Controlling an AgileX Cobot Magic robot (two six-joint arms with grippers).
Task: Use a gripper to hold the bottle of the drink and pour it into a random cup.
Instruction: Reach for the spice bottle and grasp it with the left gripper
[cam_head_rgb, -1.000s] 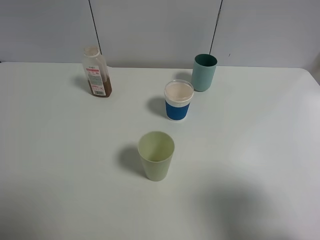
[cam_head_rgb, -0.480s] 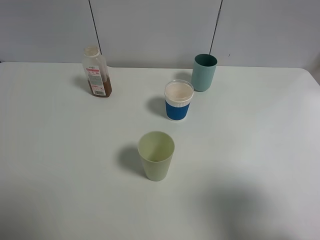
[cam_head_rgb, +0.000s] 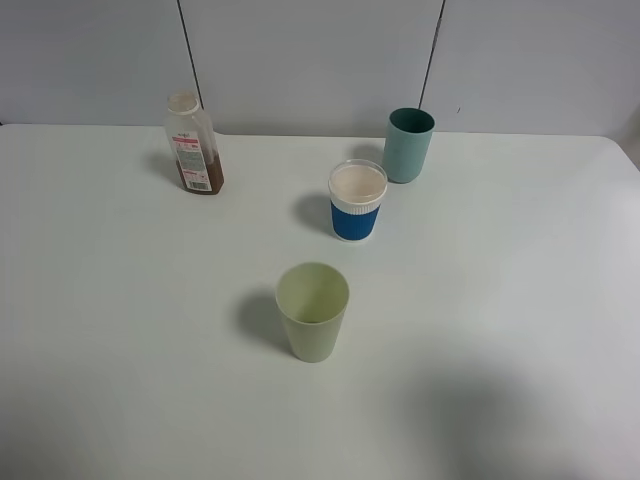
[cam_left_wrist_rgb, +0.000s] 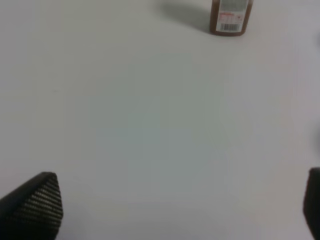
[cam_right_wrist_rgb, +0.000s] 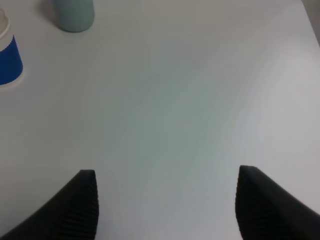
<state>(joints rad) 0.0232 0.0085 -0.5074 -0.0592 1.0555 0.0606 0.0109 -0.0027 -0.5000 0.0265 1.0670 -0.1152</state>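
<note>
Bottle (cam_head_rgb: 194, 145) stands upright well behind and left of the pale green cup (cam_head_rgb: 313, 312), with little drink (cam_head_rgb: 203, 183) in it; neither arm shows. From the left wrist, my left gripper (cam_left_wrist_rgb: 172, 207) gapes wide and empty, the bottle far ahead. From the right wrist, my right gripper (cam_right_wrist_rgb: 167, 205) is also spread, holding nothing. So light a bottle may topple if one finger strikes first.

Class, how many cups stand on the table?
3: the yellow-green cup nearest the camera, the blue-and-white paper cup behind it, the teal cup farthest back. None seems hidden.
</note>
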